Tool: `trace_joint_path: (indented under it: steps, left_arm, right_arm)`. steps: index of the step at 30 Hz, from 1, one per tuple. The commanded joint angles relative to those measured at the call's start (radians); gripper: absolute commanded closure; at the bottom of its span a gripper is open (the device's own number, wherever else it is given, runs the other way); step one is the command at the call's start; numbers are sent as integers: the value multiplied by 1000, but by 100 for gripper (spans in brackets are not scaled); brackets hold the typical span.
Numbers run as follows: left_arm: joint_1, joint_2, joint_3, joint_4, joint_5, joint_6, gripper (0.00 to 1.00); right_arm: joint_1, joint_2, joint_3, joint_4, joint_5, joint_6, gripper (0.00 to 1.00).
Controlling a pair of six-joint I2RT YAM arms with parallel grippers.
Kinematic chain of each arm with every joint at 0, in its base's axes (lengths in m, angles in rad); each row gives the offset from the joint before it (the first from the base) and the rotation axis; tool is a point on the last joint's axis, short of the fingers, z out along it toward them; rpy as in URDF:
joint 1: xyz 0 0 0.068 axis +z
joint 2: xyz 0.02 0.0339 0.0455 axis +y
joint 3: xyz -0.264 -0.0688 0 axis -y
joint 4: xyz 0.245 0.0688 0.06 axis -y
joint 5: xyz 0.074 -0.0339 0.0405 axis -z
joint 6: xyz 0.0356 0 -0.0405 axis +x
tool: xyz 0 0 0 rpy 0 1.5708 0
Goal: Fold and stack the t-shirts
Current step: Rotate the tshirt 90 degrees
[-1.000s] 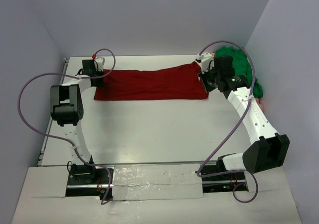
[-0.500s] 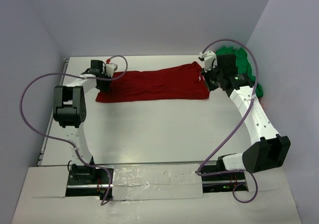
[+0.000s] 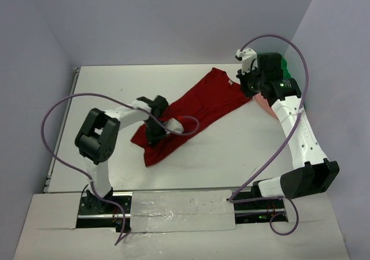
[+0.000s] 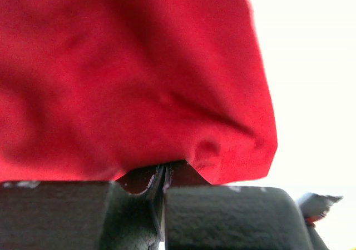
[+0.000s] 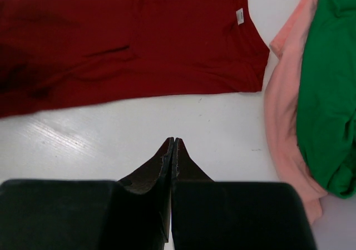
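At the end of the dark red t-shirt (image 3: 199, 101) far from its collar, the left gripper (image 4: 165, 169) is clamped shut on a bunched fold of cloth, and the shirt trails slantwise across the bench (image 3: 219, 150) to its neck label (image 5: 240, 15). Just beside that collar the right gripper (image 5: 172, 143) is pressed shut on nothing above bare bench, with the salmon pink t-shirt (image 5: 283, 122) and the bright green t-shirt (image 5: 328, 89) overlapping it heaped beyond. The cotton looks light, limp and quick to crumple, so I judge a two-corner hold at the shoulders, edge kept taut, suits it best
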Motion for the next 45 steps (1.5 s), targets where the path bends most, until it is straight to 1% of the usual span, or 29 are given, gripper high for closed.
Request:
trace_joint_path:
  steps: [1, 2, 3, 4, 5, 6, 7, 9, 10, 11, 13, 15, 16, 17, 20, 22, 23, 25, 27, 29, 30, 32, 33, 35, 36, 37, 40, 42, 45]
  left_arm:
    - [-183, 83, 73, -259, 276, 78, 97]
    - [-219, 115, 137, -282, 308, 84, 97]
    - [-292, 137, 172, -327, 337, 99, 97]
    - [-329, 155, 203, -342, 392, 102, 97]
    - [-361, 192, 264, -353, 416, 102, 97]
    - [-425, 212, 297, -368, 437, 101, 97]
    - [-455, 232, 361, -373, 456, 98, 97]
    - [-528, 296, 422, -379, 492, 81, 97]
    - [-549, 336, 482, -369, 500, 67, 97]
    - [-578, 354, 508, -364, 506, 44, 97]
    - [-595, 391, 573, -343, 517, 27, 97]
    - [-599, 402, 602, -306, 554, -20, 97]
    - [-599, 410, 634, -259, 566, -43, 98]
    - [-599, 413, 646, -240, 572, -80, 98]
    - [-601, 408, 682, -224, 579, -102, 98]
    - [-599, 361, 639, -201, 517, -119, 98]
    - [-590, 338, 610, -163, 499, -131, 98]
    - [-572, 269, 520, -138, 465, -138, 98]
    - [-535, 231, 446, -126, 451, -149, 98]
    - [-486, 169, 395, -118, 443, -160, 99]
    - [-469, 145, 343, -88, 434, -175, 99]
    - [-425, 82, 303, -72, 404, -192, 98]
    - [-414, 44, 277, -71, 394, -198, 97]
    - [-386, 4, 251, -71, 378, -220, 86]
    - [-382, -38, 225, -71, 373, -224, 80]
    - [-369, -58, 208, -65, 368, -243, 70]
    - [-353, -110, 142, -49, 390, -258, 57]
    - [-348, -119, 102, -51, 431, -257, 54]
    - [-346, -106, 67, -77, 505, -218, 52]
  right_arm:
    - [-9, 40, 100, -63, -10, 27, 100]
    - [-9, 54, 114, -74, -5, 36, 100]
    - [-12, 66, 126, -82, 4, 48, 100]
    - [-11, 94, 154, -112, -2, 54, 100]
    - [-11, 109, 171, -123, -3, 60, 100]
    - [-14, 123, 195, -134, -2, 80, 100]
    - [-14, 144, 206, -155, -13, 82, 100]
    - [-16, 161, 226, -171, -25, 90, 100]
    - [-16, 166, 232, -174, -36, 97, 100]
    - [-16, 169, 235, -174, -43, 97, 100]
    - [-16, 168, 232, -168, -46, 107, 100]
    - [-17, 169, 224, -169, -57, 110, 100]
    - [-16, 171, 220, -165, -59, 111, 100]
    - [-16, 174, 215, -165, -66, 111, 100]
    - [-17, 172, 189, -146, -72, 114, 100]
    - [-16, 166, 157, -137, -86, 113, 100]
    - [-17, 166, 148, -134, -82, 113, 100]
    - [-16, 157, 122, -130, -85, 102, 100]
    - [-17, 142, 87, -105, -60, 100, 100]
    - [-17, 135, 65, -102, -69, 93, 100]
    - [-17, 132, 59, -99, -82, 93, 100]
    - [-17, 129, 47, -94, -94, 96, 100]
    - [-17, 126, 39, -87, -106, 97, 96]
    - [-17, 122, 27, -80, -117, 102, 90]
    - [-17, 120, 22, -74, -118, 105, 85]
    - [-17, 117, 16, -70, -126, 105, 83]
    - [-17, 119, -4, -59, -134, 110, 74]
    - [-14, 122, -16, -50, -134, 114, 70]
    - [-6, 134, -39, -41, -137, 110, 66]
